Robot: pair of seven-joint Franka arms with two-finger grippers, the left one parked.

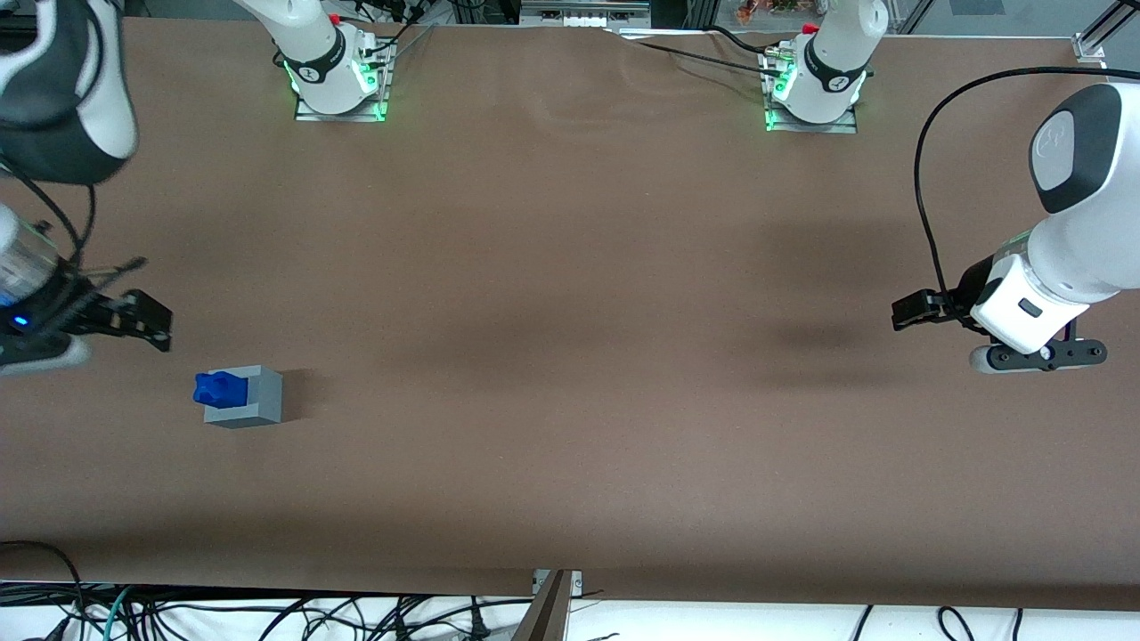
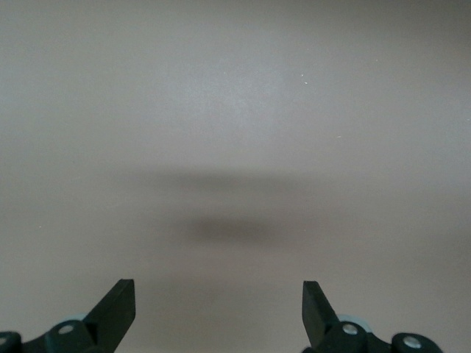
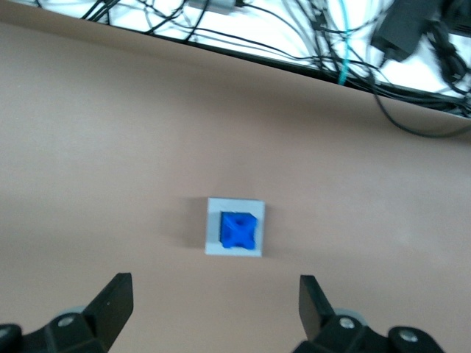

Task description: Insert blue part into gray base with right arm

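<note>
The gray base (image 1: 252, 397) is a light-gray cube standing on the brown table toward the working arm's end. The blue part (image 1: 214, 388) sits in its recess and sticks out of the top face. In the right wrist view the blue part (image 3: 239, 230) shows centered inside the square gray base (image 3: 215, 228). My right gripper (image 1: 150, 322) hangs open above the table, a little farther from the front camera than the cube and apart from it. Nothing is between its fingers (image 3: 114, 303).
Brown table cover (image 1: 570, 356) spans the scene. Two arm mounts (image 1: 338, 80) stand at its rear edge. Loose cables (image 3: 309, 37) lie past the table edge nearest the front camera, where a metal bracket (image 1: 554, 592) also sits.
</note>
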